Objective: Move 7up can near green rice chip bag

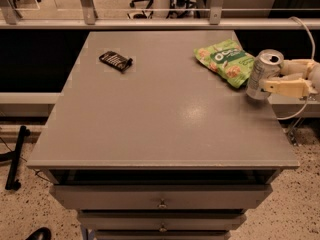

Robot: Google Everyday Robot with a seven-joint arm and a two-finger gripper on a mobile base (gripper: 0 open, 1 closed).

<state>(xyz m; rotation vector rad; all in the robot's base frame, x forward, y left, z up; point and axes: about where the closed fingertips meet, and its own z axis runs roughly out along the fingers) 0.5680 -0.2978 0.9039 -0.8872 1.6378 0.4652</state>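
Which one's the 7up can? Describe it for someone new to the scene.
On the grey table, look at the right edge, beside the green rice chip bag. The 7up can is there, upright, held by the cream gripper reaching in from the right. It is the only silver cylinder; the bag is green and crinkled.

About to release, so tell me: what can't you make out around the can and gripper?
Camera view:
Gripper, fingers around the 7up can at the table's right edge: arm cut off by the frame edge.
Can's base: touching the table or not, unclear.
Small dark object: too small to identify.
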